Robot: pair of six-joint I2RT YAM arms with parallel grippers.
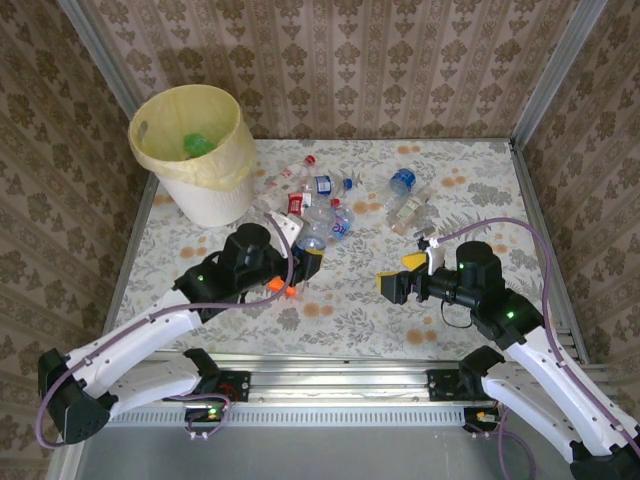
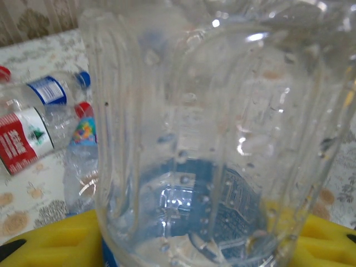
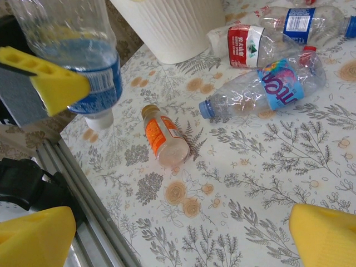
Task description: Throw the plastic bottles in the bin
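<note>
Room: brown patterned wallpaper on the far and side walls, with a flowered tablecloth (image 1: 350, 310) under both my arms.
Step in hand: I judge this is the carry, with one bottle picked up and not yet over the bin.
Left gripper (image 1: 303, 248): my jaws are closed partway around a clear bottle (image 2: 222, 139) with a blue label. Its white cap points down, and it seems clear of the cloth.
Right gripper (image 3: 178, 245): my jaws are spread wide with nothing between them, hovering over bare cloth at the near right.
Bin (image 1: 215, 195): it stands in the far left corner, lined with a pale yellow bag. A green bottle (image 1: 198, 145) already lies inside.
Next move: my left arm should swing far and left, rise above the rim, and let go only once the bottle is over the opening.
Bottles left: a heap (image 1: 318, 198) lies just right of the bin, including a red-label bottle (image 3: 245, 44) and a blue-label bottle (image 3: 300, 19). Two more (image 1: 403, 195) lie farther right.
Nearby: a small orange-label bottle (image 3: 161, 136) lies on its side just near of my left jaws.
In the way: the bin's tall wall and the heap beside it. A low carry would likely clip either one.
</note>
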